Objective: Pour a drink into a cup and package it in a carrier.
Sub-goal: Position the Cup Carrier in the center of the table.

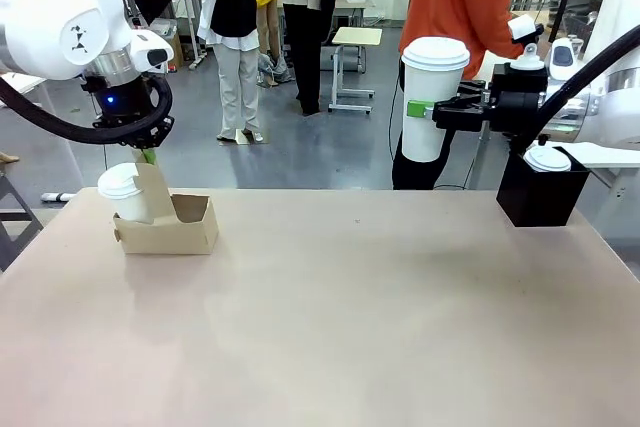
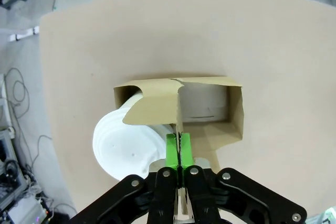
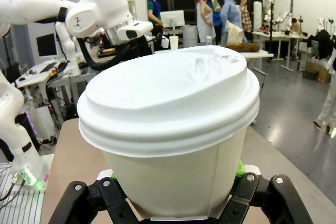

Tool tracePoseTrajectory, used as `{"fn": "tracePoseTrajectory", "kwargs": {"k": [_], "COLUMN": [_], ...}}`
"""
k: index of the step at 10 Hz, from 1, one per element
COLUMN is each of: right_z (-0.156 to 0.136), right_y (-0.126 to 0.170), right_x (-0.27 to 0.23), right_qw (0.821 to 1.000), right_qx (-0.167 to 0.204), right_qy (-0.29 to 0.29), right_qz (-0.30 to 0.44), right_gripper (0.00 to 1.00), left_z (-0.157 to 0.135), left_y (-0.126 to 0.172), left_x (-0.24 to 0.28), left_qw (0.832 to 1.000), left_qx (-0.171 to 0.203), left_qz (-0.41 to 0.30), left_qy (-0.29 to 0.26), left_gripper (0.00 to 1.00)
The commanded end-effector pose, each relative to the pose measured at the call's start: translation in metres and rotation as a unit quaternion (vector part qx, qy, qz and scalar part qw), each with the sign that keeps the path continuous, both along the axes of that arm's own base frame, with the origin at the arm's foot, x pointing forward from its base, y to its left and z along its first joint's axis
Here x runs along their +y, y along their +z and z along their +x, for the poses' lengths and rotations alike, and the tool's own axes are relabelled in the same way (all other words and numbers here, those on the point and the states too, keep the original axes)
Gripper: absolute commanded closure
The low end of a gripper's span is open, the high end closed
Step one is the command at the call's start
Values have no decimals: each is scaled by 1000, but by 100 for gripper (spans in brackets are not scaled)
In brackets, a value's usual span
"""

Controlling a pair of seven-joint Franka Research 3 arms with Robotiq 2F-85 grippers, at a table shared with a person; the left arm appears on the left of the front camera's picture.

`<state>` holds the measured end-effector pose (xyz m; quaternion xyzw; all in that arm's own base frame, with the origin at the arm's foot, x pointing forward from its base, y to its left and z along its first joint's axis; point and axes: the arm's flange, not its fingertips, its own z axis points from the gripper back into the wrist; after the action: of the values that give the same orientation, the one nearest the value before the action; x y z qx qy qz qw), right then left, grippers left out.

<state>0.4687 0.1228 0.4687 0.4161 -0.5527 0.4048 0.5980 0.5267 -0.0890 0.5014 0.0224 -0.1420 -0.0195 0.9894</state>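
White lidded cup (image 1: 433, 97) gripped between the right gripper (image 1: 428, 110) pads, upright in the air over the table's (image 1: 350, 327) far right side, near a black box (image 1: 540, 197). Left gripper (image 1: 148, 156) pinched tight on the brown carrier (image 1: 175, 232) centre handle (far left); 1 other cup (image 1: 122, 192) sits in its left slot.

Matt brown cardboard carrier (image 1: 188, 233), white paper cup (image 1: 436, 83) (smooth plastic lid (image 1: 434, 52))

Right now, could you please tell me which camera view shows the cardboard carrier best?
The left wrist view: it looks down into the carrier, showing both slots, a lidded cup in one, and the left end effector pinching its handle. The front view shows it side-on, at the table's left.
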Motion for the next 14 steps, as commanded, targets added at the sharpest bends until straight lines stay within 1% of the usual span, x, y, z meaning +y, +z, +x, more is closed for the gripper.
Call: {"fn": "tracePoseTrajectory", "kwargs": {"k": [1,3,4,7,8,10,12,14], "right_z": [0,0,0,0,0,0,0,0], "right_y": [3,3,3,3,3,3,3,3], "right_x": [1,1,1,1,1,1,1,1], "right_qw": [1000,1000,1000,1000,1000,1000,1000,1000], "right_qx": [-6,-6,-6,-6,-6,-6,-6,-6], "right_qy": [4,4,4,4,4,4,4,4], "right_qz": [3,3,3,3,3,3,3,3], "right_gripper": [19,19,19,19,19,19,19,19], "left_z": [2,2,1,-23,-38,-70,-104,-138], "left_y": [2,2,2,46,65,88,92,87], "left_x": [2,2,0,-16,-36,-79,-132,-178], "left_qw": [1000,1000,1000,999,999,999,1000,999], "left_qx": [-11,-11,-5,-25,-26,-25,-15,-20], "left_qz": [-5,-5,-2,9,2,-10,-19,-37], "left_qy": [2,2,0,32,38,27,7,-4], "left_gripper": [100,100,97,98,98,98,98,98]}}
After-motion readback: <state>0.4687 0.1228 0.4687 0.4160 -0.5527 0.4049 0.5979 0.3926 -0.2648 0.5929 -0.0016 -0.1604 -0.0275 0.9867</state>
